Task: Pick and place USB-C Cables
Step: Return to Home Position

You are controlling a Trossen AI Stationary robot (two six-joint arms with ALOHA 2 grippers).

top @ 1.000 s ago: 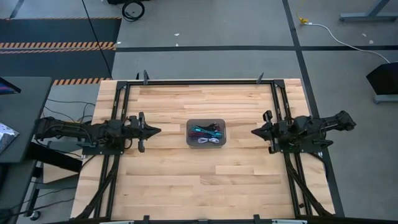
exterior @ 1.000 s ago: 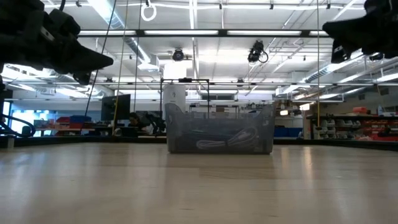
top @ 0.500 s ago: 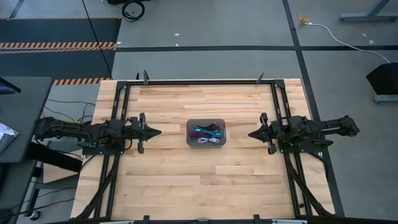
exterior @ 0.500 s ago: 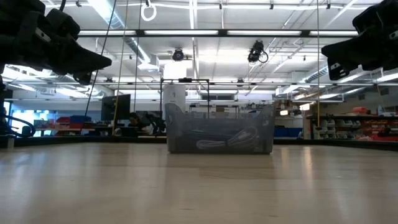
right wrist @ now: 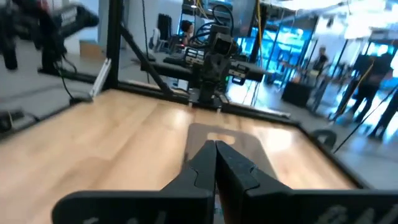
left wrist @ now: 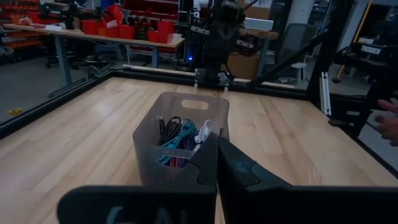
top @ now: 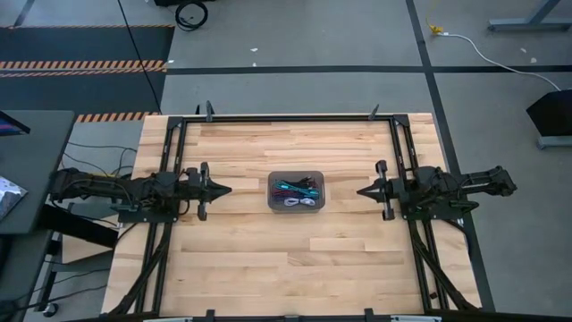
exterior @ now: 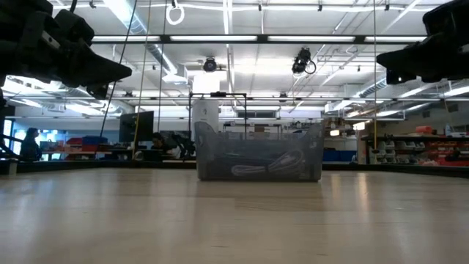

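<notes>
Grey see-through bin upright at the middle of the tabletop, with a handle slot cut in its end wall. Inside it, the USB-C cables in one loose tangle: a teal cable across the middle and toward the bin's right end, a magenta cable toward its left end, a black cable along one wall, and a white-silver cable on the side nearest the tabletop's front edge. Other colours in the tangle too small to tell.

Between the bin and the tabletop's left edge, the left gripper, raised off the wood, fingers pressed together into a single point, aimed at the bin and well apart from it, holding nothing.

Toward the tabletop's right edge, the right gripper, likewise raised, fingers pressed together, pointed at the bin from the opposite side, well apart from it, holding nothing.

Beyond the table, at the margin of the left wrist view, a person's hand.
</notes>
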